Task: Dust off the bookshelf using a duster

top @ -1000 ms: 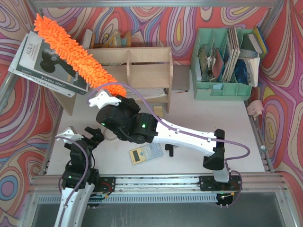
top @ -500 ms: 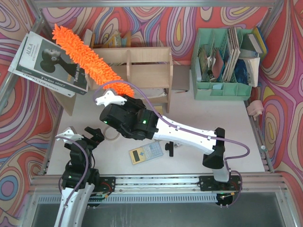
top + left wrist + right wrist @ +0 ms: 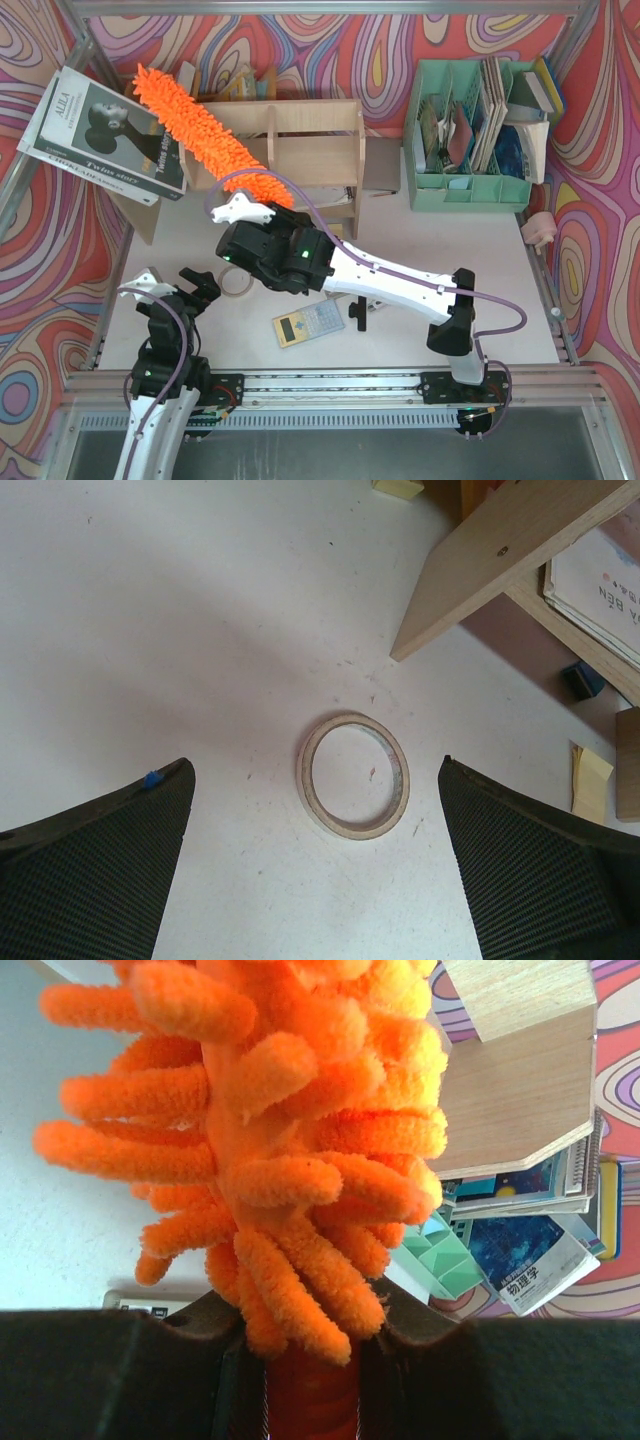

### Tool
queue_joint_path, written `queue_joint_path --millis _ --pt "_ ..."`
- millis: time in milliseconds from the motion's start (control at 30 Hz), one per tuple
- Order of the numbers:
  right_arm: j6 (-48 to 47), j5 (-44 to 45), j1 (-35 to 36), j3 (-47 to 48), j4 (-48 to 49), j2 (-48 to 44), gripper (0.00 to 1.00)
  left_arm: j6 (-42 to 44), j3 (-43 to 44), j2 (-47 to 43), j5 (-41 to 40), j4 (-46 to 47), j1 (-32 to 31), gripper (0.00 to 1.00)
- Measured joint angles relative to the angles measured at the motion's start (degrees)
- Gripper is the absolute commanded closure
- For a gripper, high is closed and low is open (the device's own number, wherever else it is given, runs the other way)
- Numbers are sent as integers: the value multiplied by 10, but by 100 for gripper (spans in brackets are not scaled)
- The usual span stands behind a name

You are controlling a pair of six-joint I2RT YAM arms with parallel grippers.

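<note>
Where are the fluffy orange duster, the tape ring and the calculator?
duster (image 3: 203,128): top external view, middle of its fluffy head.
tape ring (image 3: 304,772): left wrist view, left side of its band.
calculator (image 3: 308,324): top external view, middle of its face.

Seen from above, the light is bright and even, the colours saturated, and everything is sharp. The table (image 3: 450,240) carries only faint, soft shadows. In the left wrist view it looks cool white with a broad grey shadow band. The tape ring (image 3: 353,775) is crisp, and the left gripper (image 3: 315,763) jaws are dark. In the right wrist view the duster (image 3: 290,1160) glows vivid orange in focus. The right gripper (image 3: 310,1360) jaws are nearly black, and the books (image 3: 520,1250) are slightly soft.
</note>
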Motion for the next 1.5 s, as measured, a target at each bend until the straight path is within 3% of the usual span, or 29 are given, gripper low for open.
queue_joint_path --millis 400,833,1500 --pt "47 -2 0 0 -43 18 100 0 0 0 0 0 0 2" --pt "158 7 -25 -8 -165 9 100 0 0 0 0 0 0 2" --pt "87 -6 24 57 -85 35 100 0 0 0 0 0 0 1"
